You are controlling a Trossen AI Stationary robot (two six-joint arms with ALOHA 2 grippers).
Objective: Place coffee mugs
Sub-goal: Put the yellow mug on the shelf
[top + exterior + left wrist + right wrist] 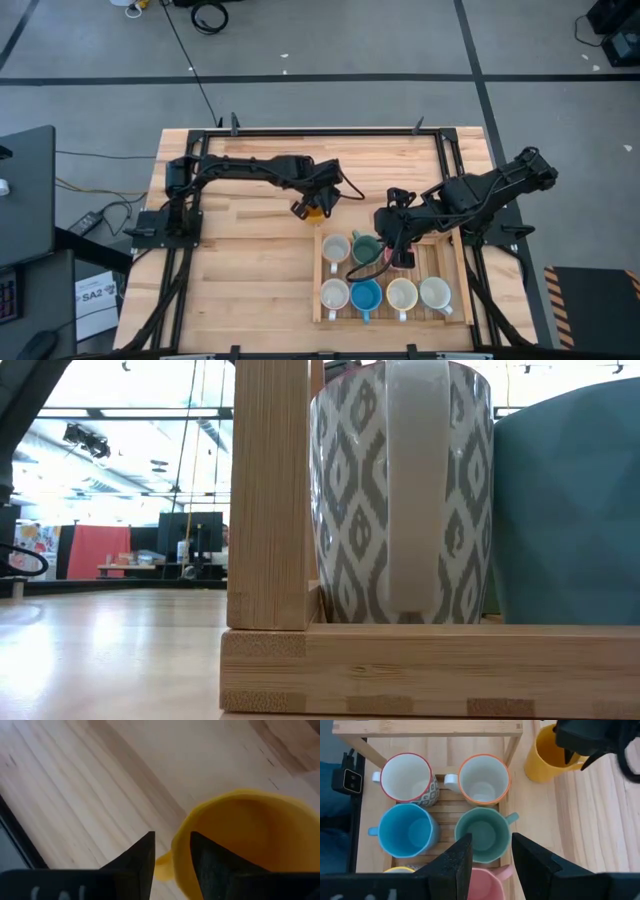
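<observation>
A: Wood table (250, 270), room behind plays no part. What's the left gripper (172, 840) doing?

B: It's low over the yellow mug (250, 835), jaws astride the wall by the handle: one finger inside, one outside. We see bare table between the outer finger and the mug, so we read it as let go, not clamped. The mug stands upright on the table right under the gripper, with the tray (318, 280) corner just beyond it.

A: So outside the tray. Why there?

B: Our guess is staging. The slots nearest it are taken.

A: And the right gripper (487, 842)?

B: It hovers over the tray, fingers spread and empty. The green mug (481, 832) is just ahead of the tips and the pink mug (487, 882) directly beneath. We'd say it's lined up on pink.
</observation>
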